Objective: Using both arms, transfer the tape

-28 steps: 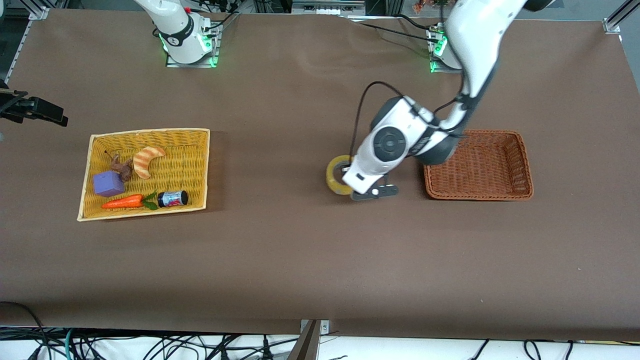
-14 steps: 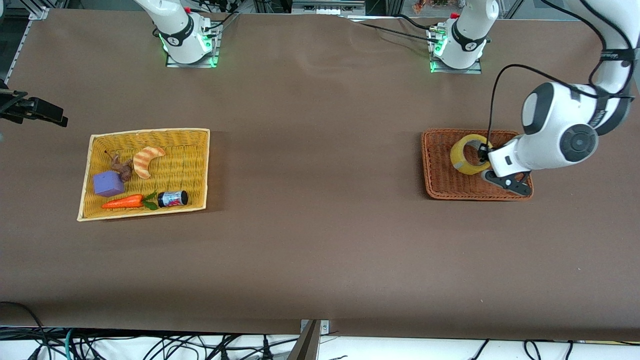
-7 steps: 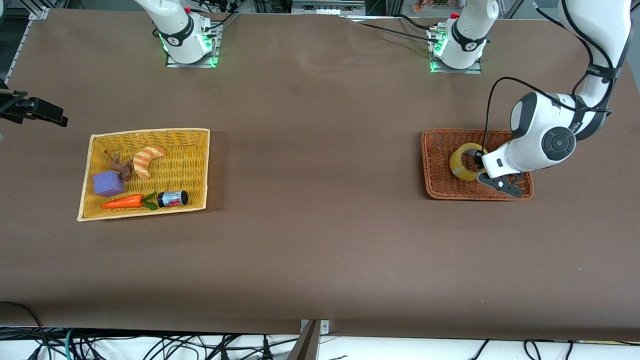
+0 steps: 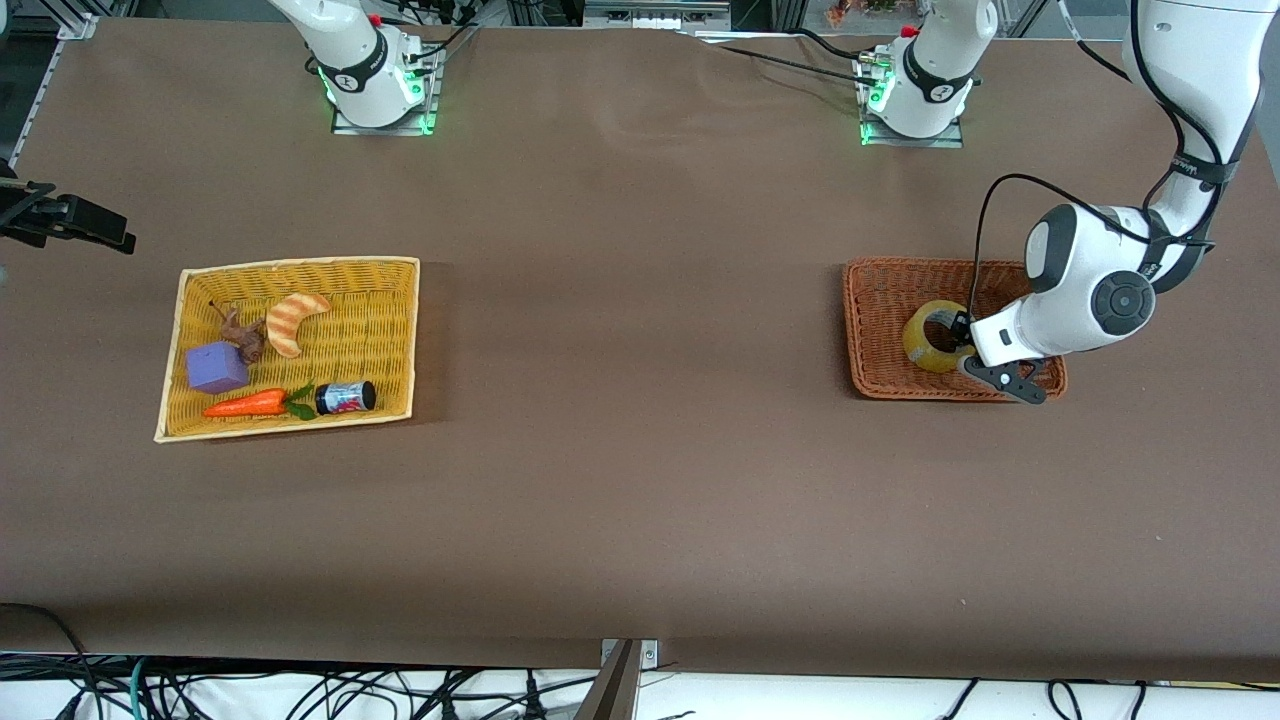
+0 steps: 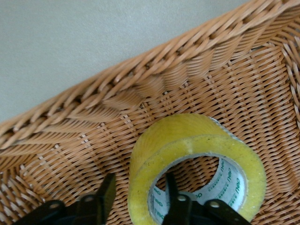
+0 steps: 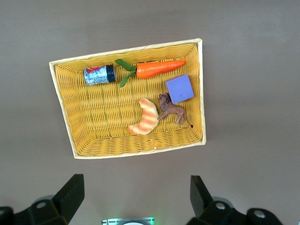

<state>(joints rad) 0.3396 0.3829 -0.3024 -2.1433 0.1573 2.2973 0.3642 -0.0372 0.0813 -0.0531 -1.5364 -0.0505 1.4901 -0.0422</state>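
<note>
The tape (image 4: 935, 337) already lies in the brown basket (image 4: 880, 300), middle right; the left end effector (image 4: 962, 345) straddles its wall, fingers parted. Only withdrawal remains. The right end effector (image 6: 136, 197) waits, spread wide.

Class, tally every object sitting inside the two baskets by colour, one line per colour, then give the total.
Yellow: 1, the tape in the brown basket
Tan striped: 1, the croissant in the yellow basket
Purple: 1, the block
Orange: 1, the carrot
Brown: 1, the toy animal
Dark: 1, the small jar
Total: 6
</note>
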